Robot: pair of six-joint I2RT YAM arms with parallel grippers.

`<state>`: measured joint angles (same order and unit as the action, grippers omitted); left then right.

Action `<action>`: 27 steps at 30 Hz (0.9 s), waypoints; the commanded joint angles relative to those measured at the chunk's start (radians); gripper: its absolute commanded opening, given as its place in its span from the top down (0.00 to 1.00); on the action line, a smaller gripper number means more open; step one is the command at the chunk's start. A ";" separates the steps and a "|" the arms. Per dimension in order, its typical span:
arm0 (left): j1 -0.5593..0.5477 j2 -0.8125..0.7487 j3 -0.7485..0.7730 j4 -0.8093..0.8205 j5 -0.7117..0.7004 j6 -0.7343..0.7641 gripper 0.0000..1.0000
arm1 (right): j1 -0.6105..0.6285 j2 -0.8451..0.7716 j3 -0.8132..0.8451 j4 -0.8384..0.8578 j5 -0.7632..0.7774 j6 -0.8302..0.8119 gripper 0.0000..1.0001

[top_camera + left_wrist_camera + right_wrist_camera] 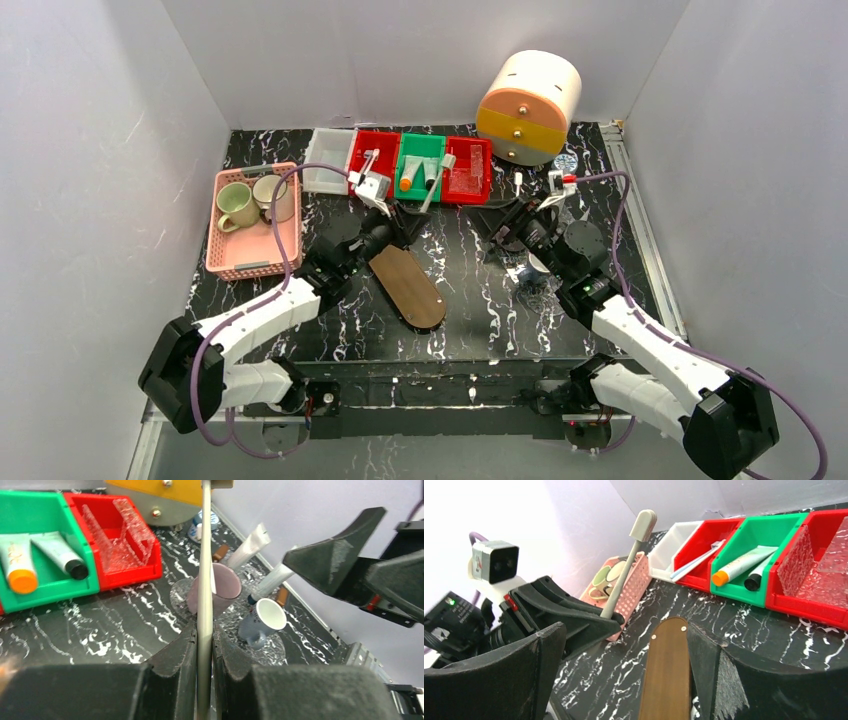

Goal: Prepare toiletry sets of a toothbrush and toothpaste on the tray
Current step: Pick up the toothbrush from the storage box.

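The left gripper (205, 637) is pinched tight on a slim white plastic toothbrush (205, 555), held nearly upright by the far end of the smooth oval brown wooden tray (408, 285) at table centre. The right gripper (629, 632), jaws spread wide and empty, faces it from 3 o'clock. At 12 o'clock a glossy green plastic bin (30, 510) holds an orange-capped white tube (20, 570) and a dark-capped white tube (62, 555). A pink perforated basket (245, 265) sits at 10 o'clock.

Slim pale toothbrush (620, 580) standing upright, clamped in left gripper (204, 636); orange-capped tube (744, 560), dark-capped tube (760, 572) lying side by side in green bin (784, 527).
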<state>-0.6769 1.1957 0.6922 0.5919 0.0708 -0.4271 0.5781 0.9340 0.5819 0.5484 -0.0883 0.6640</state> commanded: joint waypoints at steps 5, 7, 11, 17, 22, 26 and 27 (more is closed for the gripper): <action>-0.094 -0.028 -0.035 0.212 0.008 0.046 1.00 | 0.012 0.007 0.035 0.163 0.006 0.096 0.08; -0.113 -0.027 -0.038 0.226 0.006 0.055 1.00 | 0.013 0.013 0.034 0.179 0.001 0.103 0.13; -0.141 -0.017 -0.041 0.250 0.014 0.076 1.00 | 0.012 0.020 0.037 0.207 -0.006 0.118 0.23; -0.177 -0.008 -0.047 0.298 0.040 0.095 1.00 | 0.015 0.028 0.038 0.238 -0.020 0.139 0.37; -0.199 0.012 -0.035 0.304 0.047 0.100 1.00 | 0.015 0.039 0.035 0.282 -0.059 0.136 0.49; -0.217 0.022 -0.031 0.316 0.047 0.097 1.00 | 0.014 0.033 0.026 0.288 -0.062 0.131 0.58; -0.221 0.024 -0.030 0.316 0.047 0.097 1.00 | 0.014 0.030 0.022 0.288 -0.060 0.131 0.62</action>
<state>-0.8799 1.2175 0.6479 0.8608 0.1116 -0.3473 0.5858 0.9714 0.5819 0.7601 -0.1345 0.7979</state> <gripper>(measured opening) 0.120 0.431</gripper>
